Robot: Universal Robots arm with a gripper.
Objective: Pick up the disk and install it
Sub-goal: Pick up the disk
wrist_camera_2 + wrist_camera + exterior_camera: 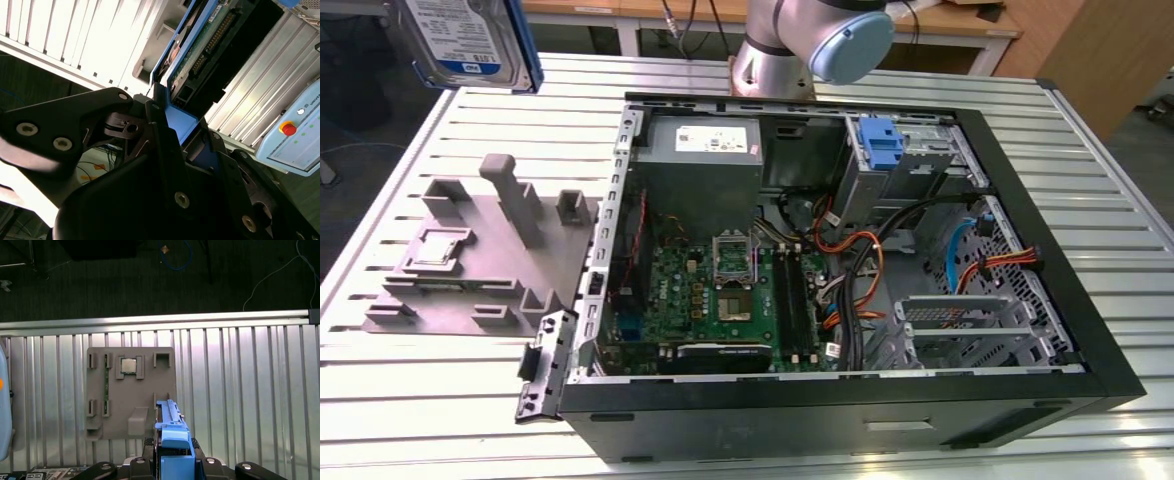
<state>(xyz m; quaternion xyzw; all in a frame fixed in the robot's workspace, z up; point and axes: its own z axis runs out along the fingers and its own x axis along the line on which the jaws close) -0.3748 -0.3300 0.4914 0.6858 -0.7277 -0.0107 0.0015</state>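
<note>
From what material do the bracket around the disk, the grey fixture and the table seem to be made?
The bracket around the disk: likely plastic, bright blue, smooth with a soft sheen. The grey fixture: probably plastic or printed resin; it looks matte, uniform grey, with blocky moulded posts. The table: metal, likely aluminium, judging by its ribbed slats with bright reflections.

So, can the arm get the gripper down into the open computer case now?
Probably yes. The gripper holds the disk clear of the case, which lies open with no cover on top. Orange cables beside the metal cage might crowd it.
</note>
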